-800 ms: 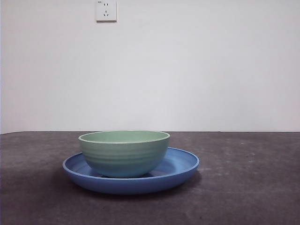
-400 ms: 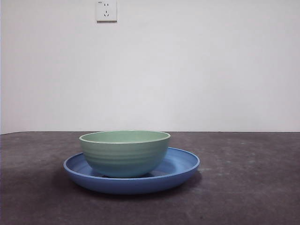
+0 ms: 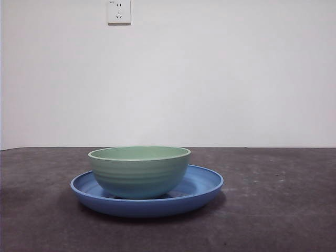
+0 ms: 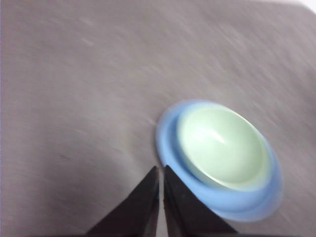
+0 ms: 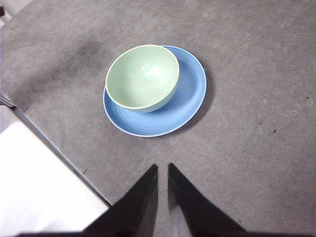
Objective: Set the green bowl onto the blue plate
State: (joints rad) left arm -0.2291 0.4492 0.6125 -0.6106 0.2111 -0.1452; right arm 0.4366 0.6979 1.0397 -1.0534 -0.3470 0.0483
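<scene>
The pale green bowl (image 3: 139,171) stands upright inside the wide blue plate (image 3: 202,188) on the dark table, left of the plate's middle. No arm shows in the front view. In the blurred left wrist view, the bowl (image 4: 223,147) sits in the plate (image 4: 247,205), and my left gripper (image 4: 161,170) is shut and empty, high above the table beside the plate's rim. In the right wrist view, the bowl (image 5: 142,77) rests on the plate (image 5: 187,98), and my right gripper (image 5: 162,167) is shut and empty, high above and well apart from them.
A dark grey table (image 3: 278,210) runs under everything, with a white wall and a socket (image 3: 119,11) behind. The table's edge (image 5: 54,150) runs diagonally in the right wrist view, with pale floor beyond it.
Bowl and plate hold their place on the table. No arm enters the front view.
</scene>
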